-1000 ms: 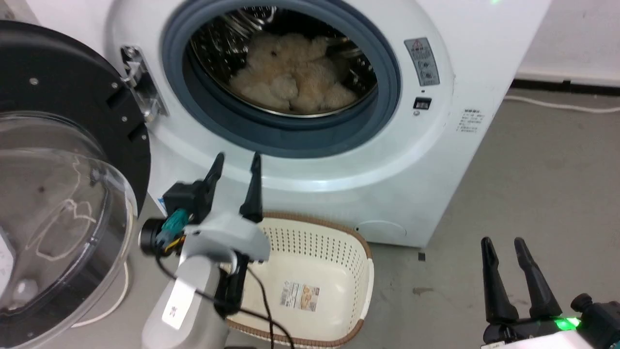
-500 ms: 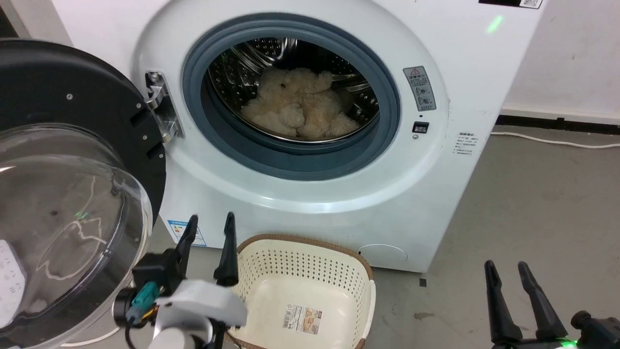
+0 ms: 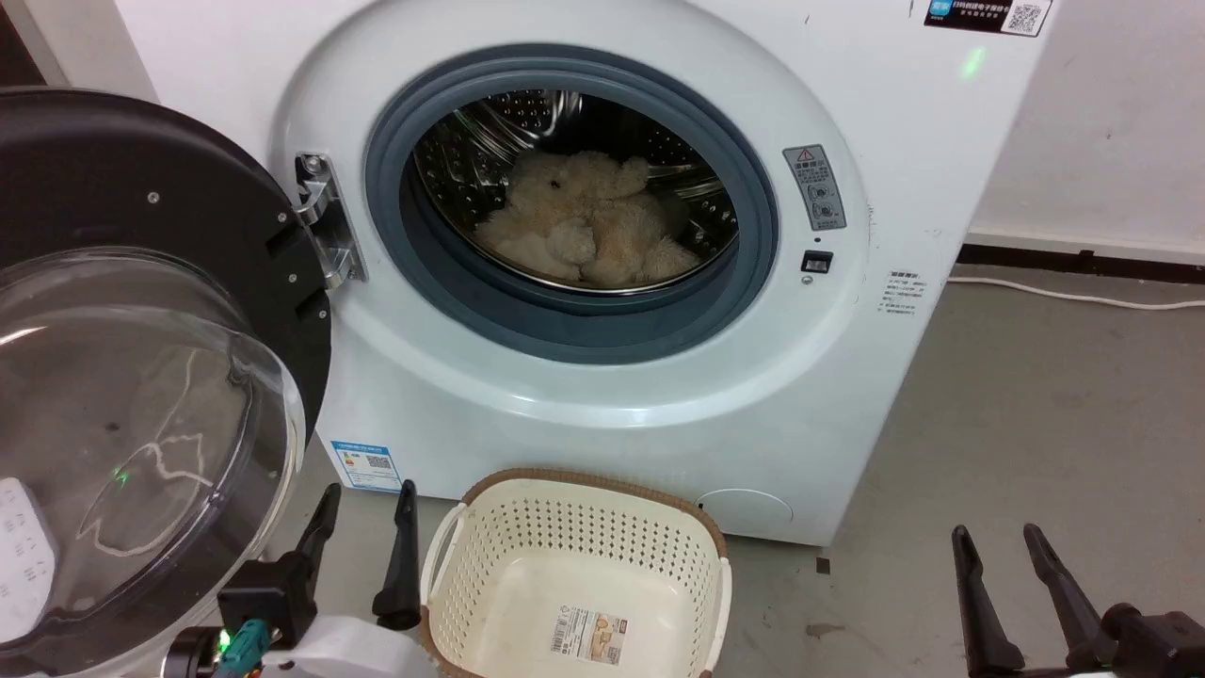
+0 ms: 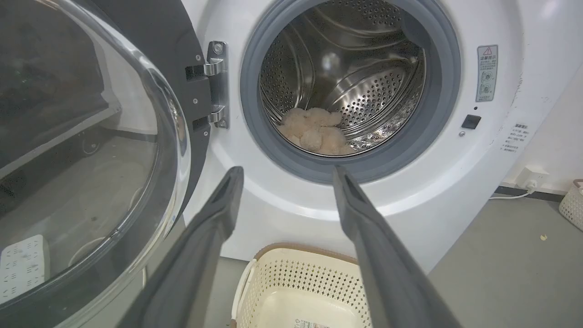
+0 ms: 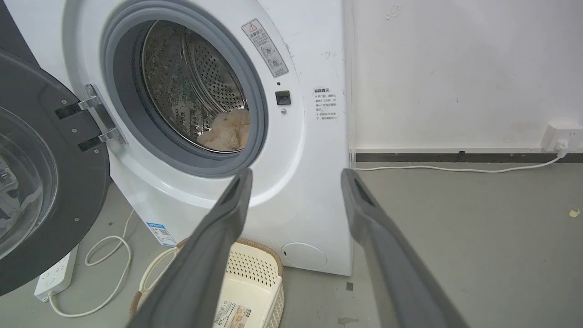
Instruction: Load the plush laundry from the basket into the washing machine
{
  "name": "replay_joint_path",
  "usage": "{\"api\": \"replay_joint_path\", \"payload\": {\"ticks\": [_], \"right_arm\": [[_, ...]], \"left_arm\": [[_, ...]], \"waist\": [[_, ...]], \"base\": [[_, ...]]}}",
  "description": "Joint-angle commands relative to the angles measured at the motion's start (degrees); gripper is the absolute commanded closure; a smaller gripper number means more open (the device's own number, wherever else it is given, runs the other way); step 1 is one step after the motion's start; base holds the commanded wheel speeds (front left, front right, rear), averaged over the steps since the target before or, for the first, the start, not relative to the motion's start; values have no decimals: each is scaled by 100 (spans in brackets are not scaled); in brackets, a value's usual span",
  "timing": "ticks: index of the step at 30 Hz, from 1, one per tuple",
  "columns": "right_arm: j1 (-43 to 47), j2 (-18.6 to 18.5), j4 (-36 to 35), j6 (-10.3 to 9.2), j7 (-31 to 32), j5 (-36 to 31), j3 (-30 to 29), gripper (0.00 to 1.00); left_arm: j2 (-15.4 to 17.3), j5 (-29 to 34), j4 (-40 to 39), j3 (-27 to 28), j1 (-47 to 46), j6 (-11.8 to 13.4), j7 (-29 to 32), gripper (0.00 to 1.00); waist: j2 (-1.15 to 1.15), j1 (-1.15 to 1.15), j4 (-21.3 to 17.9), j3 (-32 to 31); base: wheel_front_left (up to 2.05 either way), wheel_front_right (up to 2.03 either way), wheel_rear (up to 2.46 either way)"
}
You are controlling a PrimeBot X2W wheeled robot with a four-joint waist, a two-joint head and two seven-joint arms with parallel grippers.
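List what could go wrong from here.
The open door stands close beside the left claw; a careless swing might strike it.
The basket sits on the floor right before the washing machine; rolling forward could hit it.
A power strip lies under the door; wheels might catch it.

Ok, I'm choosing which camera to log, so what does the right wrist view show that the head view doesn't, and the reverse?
The right wrist view adds the wall socket with the white cable plugged into it. The head view adds the left gripper, open beside the basket, and the QR label at the top of the washing machine. Both show the open door, the plush toy lying in the drum, the empty basket before the machine, and the open right gripper.
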Motion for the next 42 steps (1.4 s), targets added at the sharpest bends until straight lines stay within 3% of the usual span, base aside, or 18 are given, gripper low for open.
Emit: {"api": "replay_joint_path", "payload": {"ticks": [1,15,37,38,42], "right_arm": [[141,-11,0,5,43,-72,-52,0],[223,-11,248,5,242,-167,-121,0],[150,-11,239,5,331,-130,-83,0],[144,0,256,0,331,-138,-88,100],[142,0,256,0,331,-138,-90,100]], "left_arm": [[72,53,-88,-16,110,39,41,0],[271,226,-267,-156,209,126,260,0],[221,90,-311,-164,247,235,228,0],[228,99,-290,-178,199,203,248,100],[228,101,-287,-177,198,199,252,100]], "waist": [[0,0,2,-16],[0,0,-21,-86],[0,0,-58,-67],[0,0,-59,-66],[0,0,-61,-64]], "base": [[0,0,0],[0,0,0],[0,0,0],[0,0,0],[0,0,0]]}}
